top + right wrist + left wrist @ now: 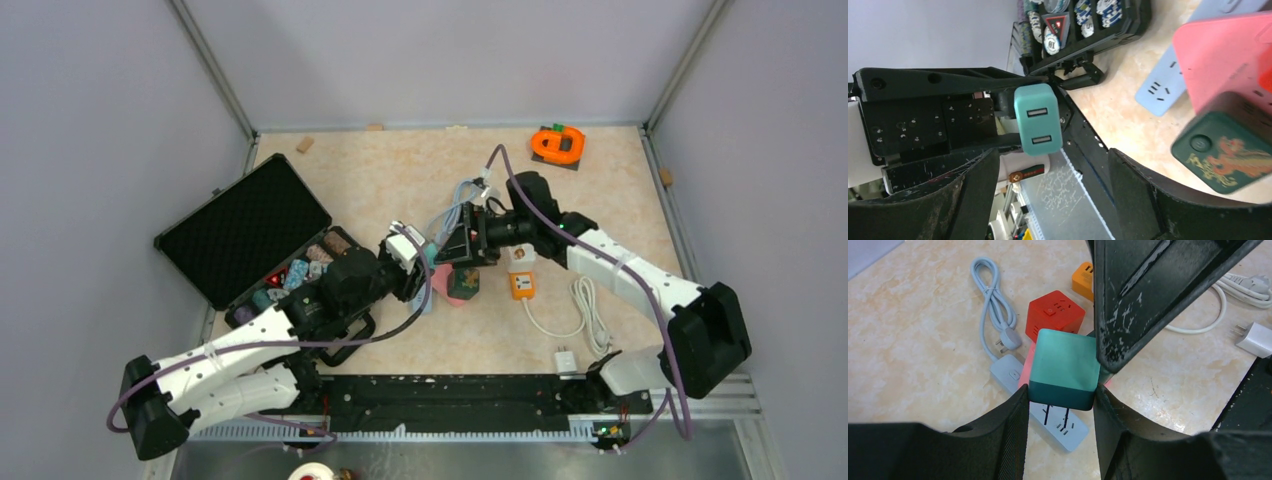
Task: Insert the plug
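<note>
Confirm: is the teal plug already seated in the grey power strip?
No: the left wrist view shows both prongs of the teal plug, held in the left gripper, bare above the power strip.

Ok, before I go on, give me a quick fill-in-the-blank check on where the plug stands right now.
1. The left gripper holds the teal charger, its prongs pointing ___ at the grey power strip.
2. Seen from the right wrist camera, the charger's face shows ___ USB ports.
3. The right gripper is ___, holding nothing.
4. In the left wrist view, the cube just beyond the charger is ___ in colour.

Missing words: down; two; open; red.
</note>
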You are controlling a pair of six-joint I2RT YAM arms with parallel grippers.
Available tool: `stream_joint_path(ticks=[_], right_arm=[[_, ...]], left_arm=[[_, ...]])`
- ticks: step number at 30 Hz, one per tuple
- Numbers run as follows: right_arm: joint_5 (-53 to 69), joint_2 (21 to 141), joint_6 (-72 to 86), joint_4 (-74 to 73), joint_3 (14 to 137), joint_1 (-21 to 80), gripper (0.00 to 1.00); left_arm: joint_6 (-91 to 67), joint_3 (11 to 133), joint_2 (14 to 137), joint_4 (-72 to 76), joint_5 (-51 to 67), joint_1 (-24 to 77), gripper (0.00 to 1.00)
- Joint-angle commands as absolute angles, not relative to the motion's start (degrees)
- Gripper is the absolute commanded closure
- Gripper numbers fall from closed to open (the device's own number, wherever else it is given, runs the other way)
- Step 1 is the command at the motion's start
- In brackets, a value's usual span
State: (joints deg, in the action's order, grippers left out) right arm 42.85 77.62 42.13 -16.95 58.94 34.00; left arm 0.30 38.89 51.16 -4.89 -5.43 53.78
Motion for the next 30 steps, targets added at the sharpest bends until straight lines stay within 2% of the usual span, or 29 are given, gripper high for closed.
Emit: stream_joint_path(ticks=[1,10,12,13,15,16,21,26,29,30], right_arm=[[44.61,79.22,45.63,-9.44,61.79,36.73,0.25],[45.40,82.41,48.01,-4.48,61.61,37.09,0.43],[45.52,82.92,48.32,-4.05,61.53,37.18,0.60],[45.53,83.08,48.27,-4.11,61.55,37.18,0.75],[45.44,83.14,47.92,-4.33,61.53,37.18,0.96],[45.35,83.08,47.71,-4.50,61.53,37.20,1.00],[43.48,82.79,45.31,-8.01,62.10,37.18,1.00],[39.47,82.14,42.02,-12.79,62.70,37.18,1.00],[36.74,82.05,39.92,-16.27,63.45,37.18,1.00],[35.74,81.99,39.09,-17.57,63.87,37.18,1.00]], left_arm=[[1.69,39.49,50.40,-3.14,-4.19,53.88,1.00],[1.05,40.45,50.42,-3.00,-1.47,53.88,1.00],[0.81,40.44,50.41,-2.99,-1.47,53.87,1.00],[0.72,40.45,50.42,-2.99,-1.57,53.88,1.00],[0.58,40.43,50.42,-2.96,-1.82,53.88,1.00],[0.42,40.32,50.41,-2.92,-2.10,53.88,1.00],[0.15,40.02,50.55,-2.72,-4.09,53.88,0.99],[-1.73,39.73,50.70,-2.87,-5.77,53.88,0.66],[-2.92,39.51,51.05,-2.91,-6.28,53.87,0.11],[-3.41,39.49,51.33,-2.88,-6.32,53.88,0.03]])
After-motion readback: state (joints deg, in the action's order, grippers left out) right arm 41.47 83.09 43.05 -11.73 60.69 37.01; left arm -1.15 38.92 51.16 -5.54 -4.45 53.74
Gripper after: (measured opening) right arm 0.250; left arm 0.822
